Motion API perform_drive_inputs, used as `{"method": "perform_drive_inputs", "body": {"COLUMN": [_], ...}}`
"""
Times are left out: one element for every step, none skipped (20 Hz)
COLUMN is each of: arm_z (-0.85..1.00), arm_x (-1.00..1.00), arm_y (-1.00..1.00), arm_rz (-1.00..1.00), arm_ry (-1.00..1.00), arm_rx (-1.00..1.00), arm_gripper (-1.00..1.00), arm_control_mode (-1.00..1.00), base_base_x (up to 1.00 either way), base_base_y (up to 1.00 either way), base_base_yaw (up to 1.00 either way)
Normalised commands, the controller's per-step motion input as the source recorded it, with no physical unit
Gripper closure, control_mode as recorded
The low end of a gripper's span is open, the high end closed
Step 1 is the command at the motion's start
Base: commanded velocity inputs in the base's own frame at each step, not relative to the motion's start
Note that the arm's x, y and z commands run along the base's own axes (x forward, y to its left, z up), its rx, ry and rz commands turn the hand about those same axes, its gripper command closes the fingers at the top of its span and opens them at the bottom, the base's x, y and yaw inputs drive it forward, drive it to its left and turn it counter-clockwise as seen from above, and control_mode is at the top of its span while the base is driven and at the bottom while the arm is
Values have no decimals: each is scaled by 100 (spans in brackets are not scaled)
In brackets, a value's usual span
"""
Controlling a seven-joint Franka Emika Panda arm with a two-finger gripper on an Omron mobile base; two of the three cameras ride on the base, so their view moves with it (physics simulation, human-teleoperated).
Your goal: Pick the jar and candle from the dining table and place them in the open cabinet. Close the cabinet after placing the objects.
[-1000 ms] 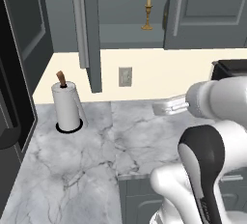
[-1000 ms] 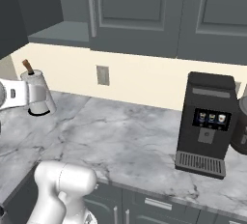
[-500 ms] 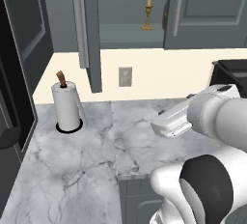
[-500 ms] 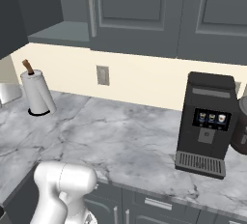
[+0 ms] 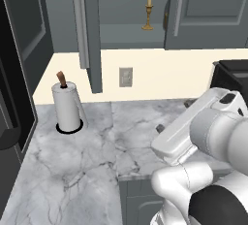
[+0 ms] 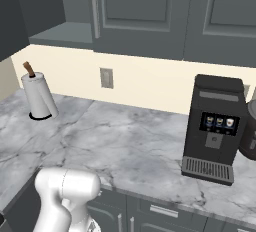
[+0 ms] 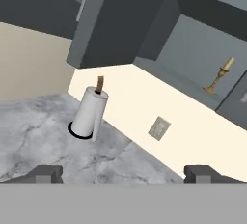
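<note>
Hand view is showing the gripper (image 7: 123, 174) with jaws spread fully wide and nothing between them, hovering above the marble counter (image 7: 43, 136). The candle (image 7: 218, 76) is already standing upright on the cabinet (image 5: 127, 34) shelf, up and to the right of the jaws, its long axis vertical. Left base view is confirming it: candle near the right-hand door (image 5: 208, 10), left door hanging open, right-hand one closed. The jar isn't turning up here, so I can't place it. Paper towel roll (image 5: 67, 106) is sitting below the left door (image 5: 89, 30). My read: jar fetch is next, left door staying open until then.
</note>
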Motion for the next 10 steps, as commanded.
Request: {"method": "perform_drive_inputs", "body": {"arm_z": [0,0,0,0,0,0,0,0,0,0], "arm_x": [-15,-7,-13,-13,-15,-18,-20,-23,-24,-23], "arm_y": [41,48,40,39,43,38,33,34,36,36], "arm_rz": [11,9,7,5,5,6,5,4,4,3], "arm_ry": [-2,0,0,-3,-2,-4,-6,-9,-9,-8], "arm_rx": [-14,-16,-17,-15,-16,-15,-13,-14,-15,-15], "arm_gripper": [-100,-100,-100,-100,-100,-100,-100,-100,-100,-100], "arm_control_mode": [-100,-100,-100,-100,-100,-100,-100,-100,-100,-100], "base_base_x": [0,0,0,0,0,0,0,0,0,0], "base_base_y": [0,0,0,0,0,0,0,0,0,0], "base_base_yaw": [0,0,0,0,0,0,0,0,0,0]}}
